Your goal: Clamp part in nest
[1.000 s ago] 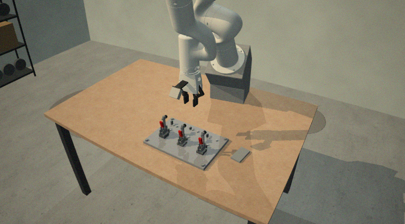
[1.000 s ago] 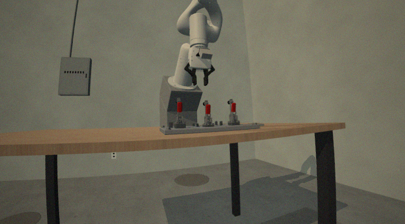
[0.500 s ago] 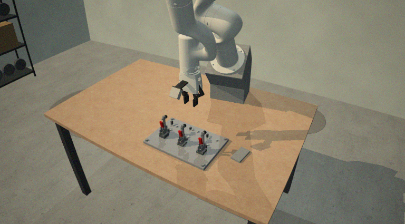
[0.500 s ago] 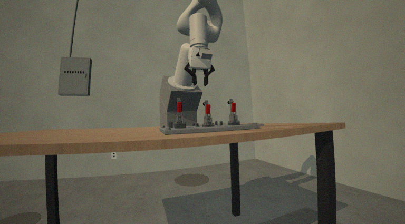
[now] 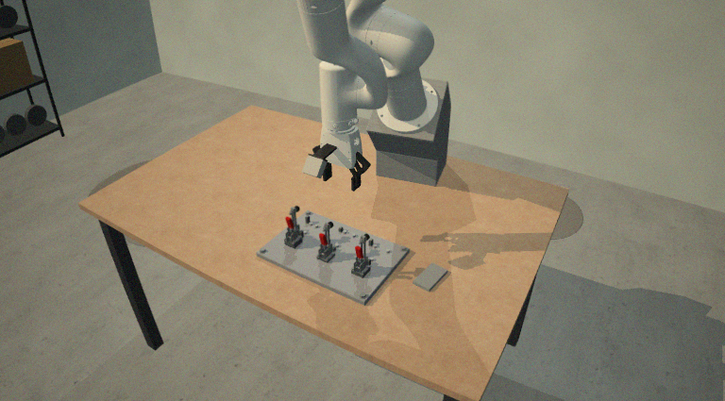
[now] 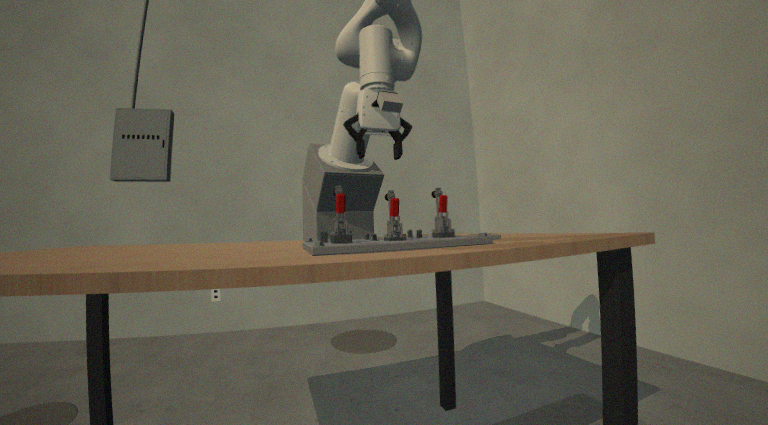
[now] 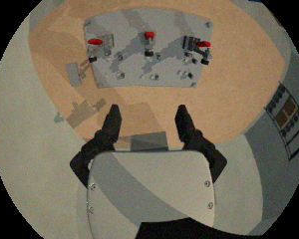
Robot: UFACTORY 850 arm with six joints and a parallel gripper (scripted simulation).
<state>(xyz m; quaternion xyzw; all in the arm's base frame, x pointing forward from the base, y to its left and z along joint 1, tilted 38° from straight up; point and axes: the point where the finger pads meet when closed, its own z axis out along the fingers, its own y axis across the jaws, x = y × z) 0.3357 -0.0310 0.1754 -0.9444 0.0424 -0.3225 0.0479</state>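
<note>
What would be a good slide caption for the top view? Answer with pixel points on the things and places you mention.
Open black-fingered gripper [image 5: 341,184] [image 6: 378,157] [image 7: 149,112] above a grey fixture plate [image 5: 315,275] [image 6: 396,246] [image 7: 132,80] with three red-handled clamps, flat grey rectangular part [image 5: 430,276] [image 7: 73,74] beside it.
</note>
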